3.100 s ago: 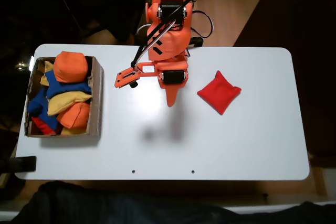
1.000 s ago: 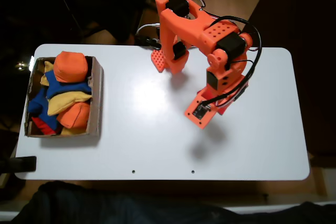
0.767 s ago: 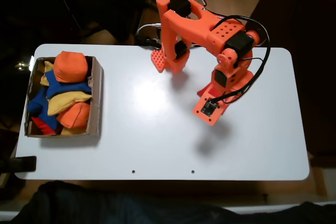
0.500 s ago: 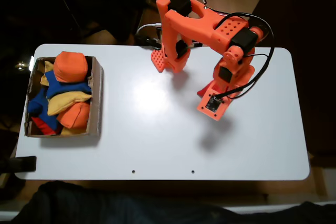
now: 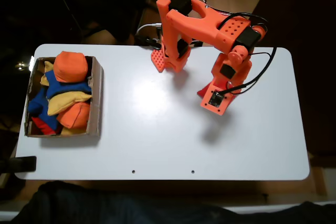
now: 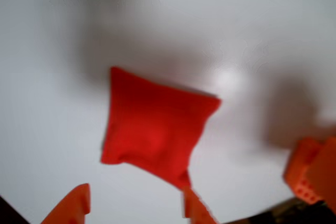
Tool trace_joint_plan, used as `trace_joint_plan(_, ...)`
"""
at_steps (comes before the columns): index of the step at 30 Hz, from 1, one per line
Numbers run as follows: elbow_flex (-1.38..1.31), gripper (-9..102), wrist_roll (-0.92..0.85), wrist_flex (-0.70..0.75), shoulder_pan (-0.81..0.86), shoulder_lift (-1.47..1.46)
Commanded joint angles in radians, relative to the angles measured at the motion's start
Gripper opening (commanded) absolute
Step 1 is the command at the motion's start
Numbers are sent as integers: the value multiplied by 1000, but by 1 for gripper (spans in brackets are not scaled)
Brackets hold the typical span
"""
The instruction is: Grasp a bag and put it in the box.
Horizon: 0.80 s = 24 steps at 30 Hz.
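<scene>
Spread fingers of the gripper (image 6: 137,205) are framing bare table (image 6: 273,35); just beyond them the plain red bag (image 6: 154,129) is lying flat, nothing obstructing.

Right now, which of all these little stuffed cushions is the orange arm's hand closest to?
The plain red square fabric beanbag lying alone on the white table, directly beneath the hand. All the other beanbags are piled in the brown cardboard box at the table's far end.
</scene>
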Motion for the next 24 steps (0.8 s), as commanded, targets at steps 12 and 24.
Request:
trace_joint_plan(12, 78, 55, -55, 8, -58, 3)
trace_joint_plan(24, 72, 56, -328, 3, -81, -54)
